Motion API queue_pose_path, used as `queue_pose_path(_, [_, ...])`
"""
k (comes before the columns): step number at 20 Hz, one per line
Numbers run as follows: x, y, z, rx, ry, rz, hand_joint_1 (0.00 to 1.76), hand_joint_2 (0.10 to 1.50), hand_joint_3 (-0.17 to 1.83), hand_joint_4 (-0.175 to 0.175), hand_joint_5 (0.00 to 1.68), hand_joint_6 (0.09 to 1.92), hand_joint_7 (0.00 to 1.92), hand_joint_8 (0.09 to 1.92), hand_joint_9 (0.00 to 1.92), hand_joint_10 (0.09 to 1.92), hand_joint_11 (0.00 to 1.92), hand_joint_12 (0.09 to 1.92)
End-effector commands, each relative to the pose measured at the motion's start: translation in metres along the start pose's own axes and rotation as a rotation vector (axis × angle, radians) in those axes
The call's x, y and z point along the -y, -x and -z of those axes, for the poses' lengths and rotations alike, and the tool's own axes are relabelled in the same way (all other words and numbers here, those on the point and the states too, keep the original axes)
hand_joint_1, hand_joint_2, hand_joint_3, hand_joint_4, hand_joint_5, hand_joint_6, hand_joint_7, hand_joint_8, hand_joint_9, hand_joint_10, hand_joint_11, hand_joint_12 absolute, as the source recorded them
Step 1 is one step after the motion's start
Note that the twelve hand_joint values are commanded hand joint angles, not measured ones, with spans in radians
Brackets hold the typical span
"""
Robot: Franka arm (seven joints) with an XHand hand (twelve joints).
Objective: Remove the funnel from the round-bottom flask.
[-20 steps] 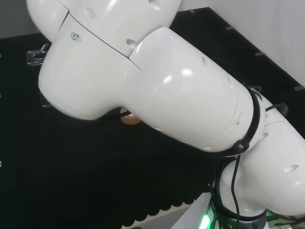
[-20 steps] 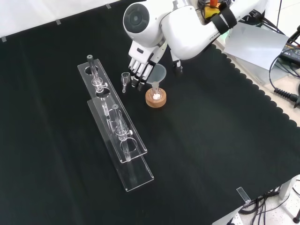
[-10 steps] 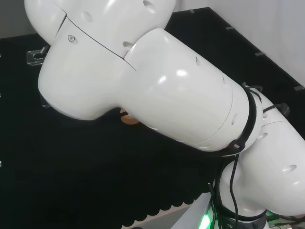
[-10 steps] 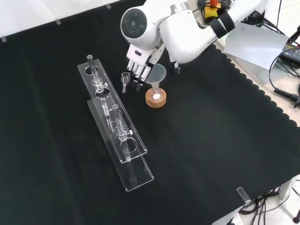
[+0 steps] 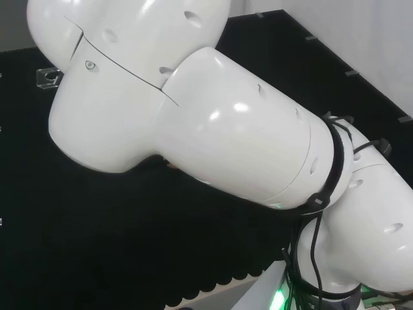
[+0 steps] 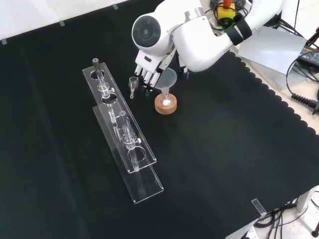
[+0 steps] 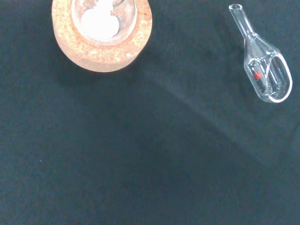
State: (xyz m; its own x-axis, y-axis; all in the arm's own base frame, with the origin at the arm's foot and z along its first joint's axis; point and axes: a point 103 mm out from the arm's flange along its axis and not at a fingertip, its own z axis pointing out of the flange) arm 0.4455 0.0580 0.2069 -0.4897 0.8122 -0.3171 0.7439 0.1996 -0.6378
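Slightly down goes the hand since the earlier frame, its fingers curled round the funnel, still in the neck of the round-bottom flask on its cork ring; lift-off is still to come, then a gentle set-down on the table.

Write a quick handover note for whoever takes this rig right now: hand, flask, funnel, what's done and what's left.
Hand: fingers curled at the funnel, which still sits in the flask; whether they pinch it is unclear.
Flask: on its cork stand on the cloth, white powder inside, funnel still in the neck.
Small glass scoop lies left of the hand in the front view.
Done: hand brought to the funnel.
Left: lift it out and set it down.
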Motion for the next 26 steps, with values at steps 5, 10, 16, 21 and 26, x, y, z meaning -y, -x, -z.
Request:
queue_pose_path(5, [0.009, 0.002, 0.011, 0.029, 0.099, -0.021, 0.60, 0.81, 0.12, -0.004, 0.50, 0.09, 0.41, 0.65, 0.84, 0.52, 0.43, 1.39])
queue_pose_path(10, [0.016, 0.004, 0.017, 0.021, 0.128, -0.024, 0.61, 0.82, 0.13, -0.007, 0.55, 0.09, 0.46, 0.65, 0.90, 0.51, 0.46, 1.37])
queue_pose_path(16, [0.028, 0.009, 0.029, 0.044, 0.132, -0.033, 0.62, 0.82, 0.14, -0.008, 0.56, 0.09, 0.46, 0.65, 0.91, 0.50, 0.47, 1.37])
queue_pose_path(21, [0.044, 0.018, 0.041, 0.030, 0.120, -0.048, 0.62, 0.82, 0.14, -0.011, 0.55, 0.09, 0.46, 0.64, 0.91, 0.49, 0.47, 1.36])
queue_pose_path(26, [0.060, 0.026, 0.054, 0.017, 0.109, -0.052, 0.61, 0.82, 0.15, -0.013, 0.53, 0.09, 0.45, 0.64, 0.92, 0.49, 0.46, 1.36])
